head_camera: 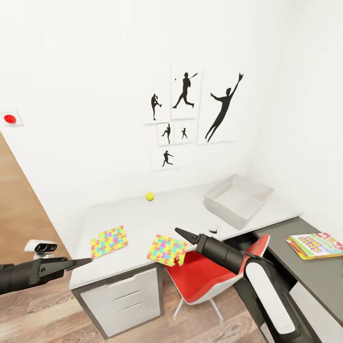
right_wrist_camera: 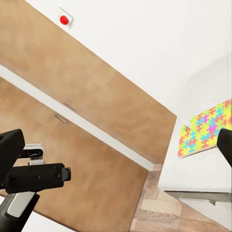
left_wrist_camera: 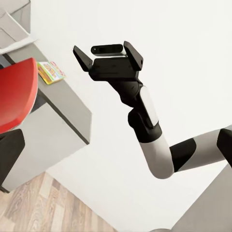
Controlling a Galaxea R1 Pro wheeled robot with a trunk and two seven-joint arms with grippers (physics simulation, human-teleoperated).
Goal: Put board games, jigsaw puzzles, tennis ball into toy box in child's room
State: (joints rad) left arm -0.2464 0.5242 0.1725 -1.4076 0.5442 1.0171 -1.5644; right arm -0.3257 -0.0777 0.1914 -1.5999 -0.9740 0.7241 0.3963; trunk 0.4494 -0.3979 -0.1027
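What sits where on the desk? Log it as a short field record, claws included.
toy box: light grey, empty, at the table's far right corner
tennis ball: near the wall, apart from the box
jigsaw puzzles: one flat near the front left, one overhanging the front edge
board game: on the darker side desk at right
left claw: empty, beside the left puzzle
right claw: open, empty, above the overhanging puzzle

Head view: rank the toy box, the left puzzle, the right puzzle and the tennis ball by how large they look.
1. toy box
2. left puzzle and right puzzle: alike, not ranked; both lie nearer the camera than the box.
3. tennis ball
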